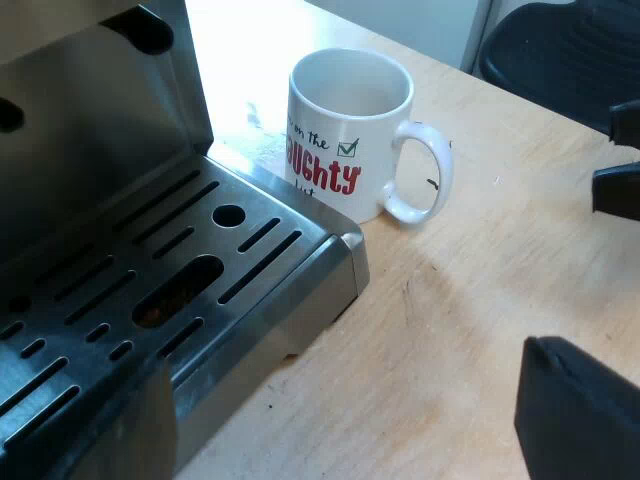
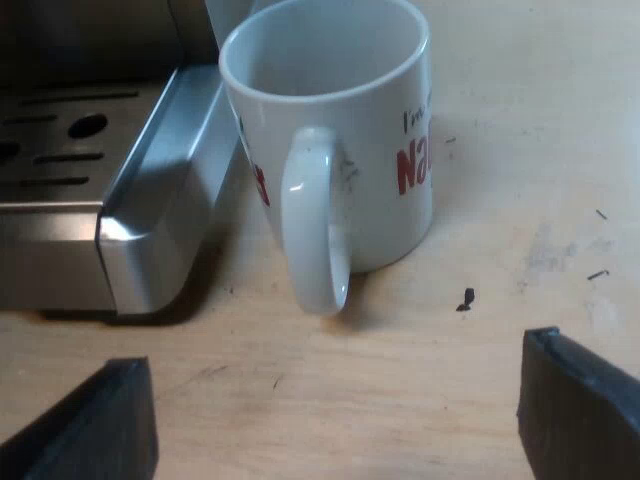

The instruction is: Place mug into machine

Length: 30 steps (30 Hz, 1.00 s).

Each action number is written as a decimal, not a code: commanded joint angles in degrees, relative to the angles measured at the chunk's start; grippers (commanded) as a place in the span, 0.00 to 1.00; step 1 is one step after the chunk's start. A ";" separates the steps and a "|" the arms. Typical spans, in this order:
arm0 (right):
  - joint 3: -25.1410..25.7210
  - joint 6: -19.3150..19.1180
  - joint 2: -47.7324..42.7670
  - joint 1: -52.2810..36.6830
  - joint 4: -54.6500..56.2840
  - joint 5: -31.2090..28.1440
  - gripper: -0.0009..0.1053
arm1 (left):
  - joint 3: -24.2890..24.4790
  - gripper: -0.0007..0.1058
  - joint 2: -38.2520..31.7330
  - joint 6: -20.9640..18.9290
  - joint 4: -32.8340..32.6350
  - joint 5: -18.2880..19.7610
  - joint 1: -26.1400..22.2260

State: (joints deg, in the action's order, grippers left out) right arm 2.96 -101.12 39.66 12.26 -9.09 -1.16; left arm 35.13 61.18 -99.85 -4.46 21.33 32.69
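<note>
Table (image 1: 480, 330): pale wood, bears machine and mug.
Machine (image 1: 100, 130): slotted steel drip tray (image 1: 325, 255) at its front.
Mug (image 1: 330, 170): white with red lettering, upright, on the table just beside the machine's tray corner, off the tray.
Handle (image 2: 315, 230): points away from the machine.
Left gripper (image 1: 335, 430): released, fingers spread, by the machine's tray corner.
Right gripper (image 2: 335, 415): released, fingers wide, facing the handle, near, not touching.
</note>
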 commanded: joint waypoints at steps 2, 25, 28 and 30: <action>0.09 0.26 3.80 0.02 -4.46 1.16 0.83 | 0.01 0.67 -0.22 -0.18 0.99 0.37 0.17; 2.63 1.08 31.48 0.02 -28.86 1.16 0.83 | 0.01 0.67 -0.22 -0.18 0.99 0.37 0.17; 5.11 1.08 33.80 0.02 -28.86 -0.44 0.83 | 0.01 0.67 -0.22 -0.18 0.99 0.37 0.17; 6.64 1.08 35.63 0.02 -28.86 -1.66 0.83 | 0.01 0.67 -0.22 -0.18 0.99 0.37 0.17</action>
State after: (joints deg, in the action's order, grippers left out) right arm 8.62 -99.61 74.96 12.26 -37.11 -2.39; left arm 35.13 61.18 -99.85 -4.32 21.33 32.69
